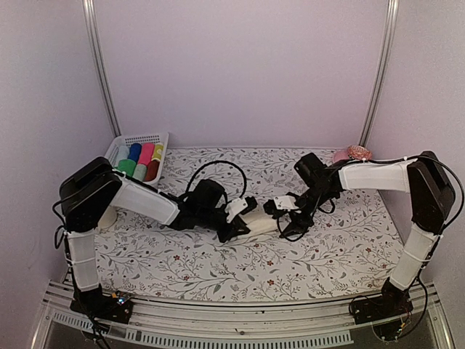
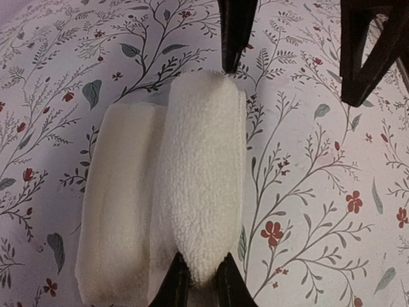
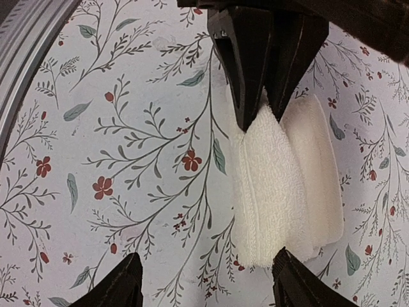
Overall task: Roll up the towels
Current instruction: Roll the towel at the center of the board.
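A cream-white towel [image 2: 204,173] lies mid-table, partly rolled, its flat part [image 2: 121,204] spread beside the roll. My left gripper [image 2: 199,283] is shut on the near end of the roll, one finger [image 2: 174,288] on each side. From the right wrist view, those left fingers [image 3: 246,70] pinch the far end of the towel [image 3: 268,185]. My right gripper [image 3: 204,284] stands open at the roll's other end, with one fingertip [image 3: 297,284] just under the towel's edge and nothing between the jaws. In the top view, the left gripper [image 1: 243,220] and right gripper [image 1: 285,220] face each other across the towel [image 1: 260,222]. A bright green roll [image 1: 127,166] sits in the basket.
A white basket [image 1: 161,138] of coloured rolls stands at the back left. A pink dish [image 1: 356,153] sits at the back right by the wall. A flowered cloth [image 1: 218,269] covers the table. A metal rail [image 3: 25,38] runs along the table edge.
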